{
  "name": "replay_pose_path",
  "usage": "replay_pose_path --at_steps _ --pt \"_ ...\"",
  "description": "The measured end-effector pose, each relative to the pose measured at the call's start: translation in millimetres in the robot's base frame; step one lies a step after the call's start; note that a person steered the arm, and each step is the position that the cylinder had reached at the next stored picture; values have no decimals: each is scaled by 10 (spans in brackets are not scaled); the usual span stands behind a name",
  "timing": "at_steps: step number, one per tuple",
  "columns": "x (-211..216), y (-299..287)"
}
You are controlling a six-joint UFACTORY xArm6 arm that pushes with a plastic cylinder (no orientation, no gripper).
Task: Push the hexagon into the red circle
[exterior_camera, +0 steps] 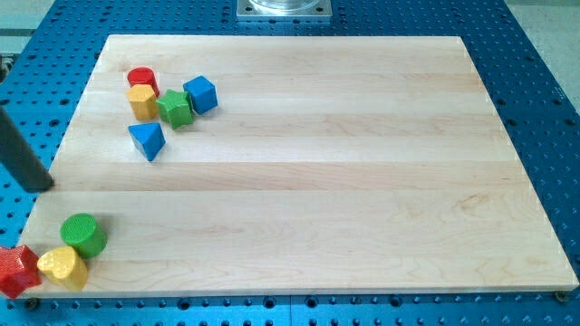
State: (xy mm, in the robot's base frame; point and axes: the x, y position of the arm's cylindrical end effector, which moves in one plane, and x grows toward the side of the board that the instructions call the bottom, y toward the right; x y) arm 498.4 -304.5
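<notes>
1. The rod (20,149) is the only part of the arm that shows: a straight, plain bar entering from the view's left edge.
2. Its colour is a dark grey close to black, with a faintly lighter strip along one long side.
3. The surface looks smooth and matt; no screws, cables or markings can be made out on it.
4. My tip (41,187) is a blunt, squared-off end, as dark as the shaft above it.
</notes>
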Motion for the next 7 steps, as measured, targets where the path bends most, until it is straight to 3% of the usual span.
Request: replay_pose_path --at_steps 1,3,4,5,7 --pt "276 5" --pt "23 2" --pt "12 651" --pt "262 1679" --pt "1205 1708"
